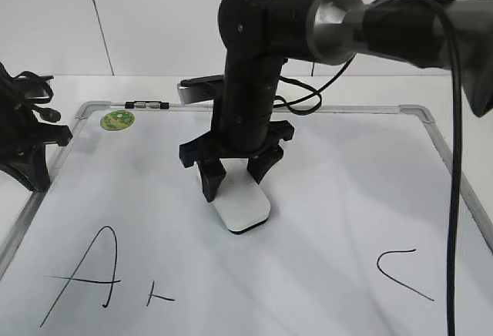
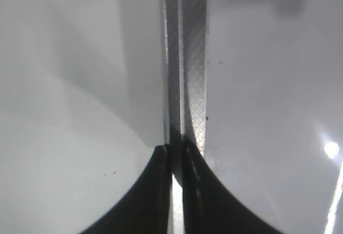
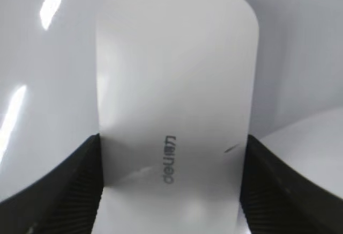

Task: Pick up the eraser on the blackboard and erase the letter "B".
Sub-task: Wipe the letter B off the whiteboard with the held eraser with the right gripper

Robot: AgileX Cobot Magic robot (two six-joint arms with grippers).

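Observation:
The white eraser lies flat on the blackboard, a white board with a grey frame, near its middle. My right gripper reaches in from the right and points down, its black fingers pressed against both long sides of the eraser. In the right wrist view the eraser fills the gap between the fingers. No whole letter "B" shows; a short cross-like black mark sits right of the drawn "A". The "C" is at the front right. My left gripper is shut and empty at the board's left edge.
A round green sticker sits in the board's far left corner, with a small black marker on the top frame. The left wrist view looks down on the board's grey frame strip. A black cable hangs at the right.

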